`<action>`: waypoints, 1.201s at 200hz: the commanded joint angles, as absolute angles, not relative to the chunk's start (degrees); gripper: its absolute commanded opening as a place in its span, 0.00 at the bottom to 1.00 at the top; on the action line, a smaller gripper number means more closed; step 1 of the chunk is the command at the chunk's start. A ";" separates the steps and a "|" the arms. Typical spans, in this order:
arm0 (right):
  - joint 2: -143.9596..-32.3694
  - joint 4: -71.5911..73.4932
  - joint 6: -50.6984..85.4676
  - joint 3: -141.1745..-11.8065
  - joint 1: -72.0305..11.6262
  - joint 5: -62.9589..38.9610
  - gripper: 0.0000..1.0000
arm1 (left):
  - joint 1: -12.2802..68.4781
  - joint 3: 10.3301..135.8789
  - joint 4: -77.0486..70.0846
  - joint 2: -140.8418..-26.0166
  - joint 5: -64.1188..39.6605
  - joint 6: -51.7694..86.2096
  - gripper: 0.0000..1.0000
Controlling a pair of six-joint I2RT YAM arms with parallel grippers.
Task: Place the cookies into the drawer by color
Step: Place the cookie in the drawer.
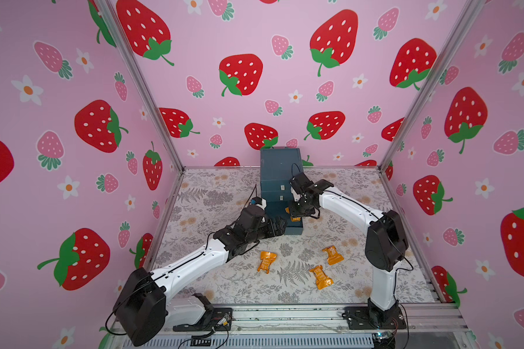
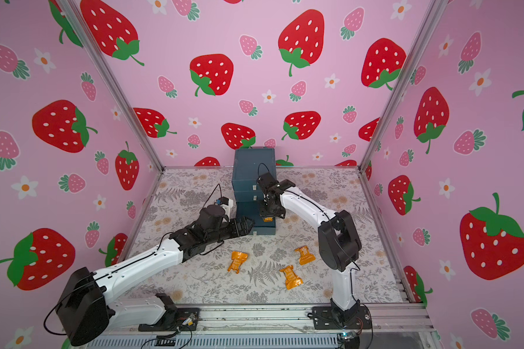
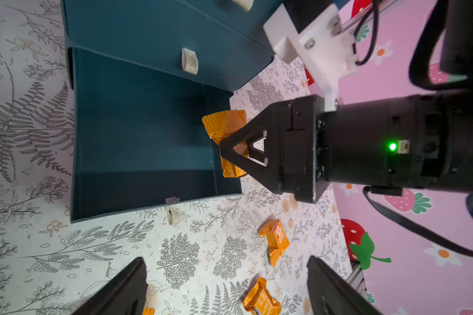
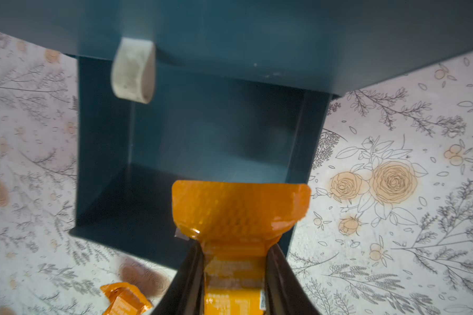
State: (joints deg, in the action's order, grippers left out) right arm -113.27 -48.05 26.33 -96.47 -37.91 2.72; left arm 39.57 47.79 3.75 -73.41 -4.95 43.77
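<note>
The right gripper [image 4: 234, 272] is clamped on an orange cookie [image 4: 241, 207], pinching the packet's body so that one crimped end fans out past the fingertips. It hangs over the bottom drawer [image 3: 148, 191] of the teal cabinet [image 1: 277, 169]. This drawer stands pulled out onto the floral mat [image 1: 212, 193], with its inside in plain sight. The cookie sits right at the drawer's side wall near the front corner. Whether the foil touches that rim is hard to tell.

The left gripper [image 1: 280, 226] has its jaws spread wide with nothing between them, just beside the drawer's other front corner. Three more orange cookies [image 1: 266, 261] [image 1: 332, 254] [image 1: 321, 276] lie apart from each other on the mat in front of the drawer, between the two arms. A strip of bare mat separates them from the drawer's front edge.
</note>
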 commanded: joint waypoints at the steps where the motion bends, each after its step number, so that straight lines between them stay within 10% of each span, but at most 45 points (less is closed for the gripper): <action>1: -115.22 -48.70 26.40 -97.73 -38.23 4.92 0.32 | 38.76 49.89 4.47 -74.76 -4.74 41.84 0.95; 130: -124.11 -48.70 27.42 -99.75 -40.03 7.15 0.36 | 38.66 48.52 3.43 -75.30 -3.95 41.30 0.94; 240: -110.79 -45.22 26.20 -93.63 -40.08 0.97 0.64 | 38.98 47.96 4.55 -70.46 -9.33 42.05 0.94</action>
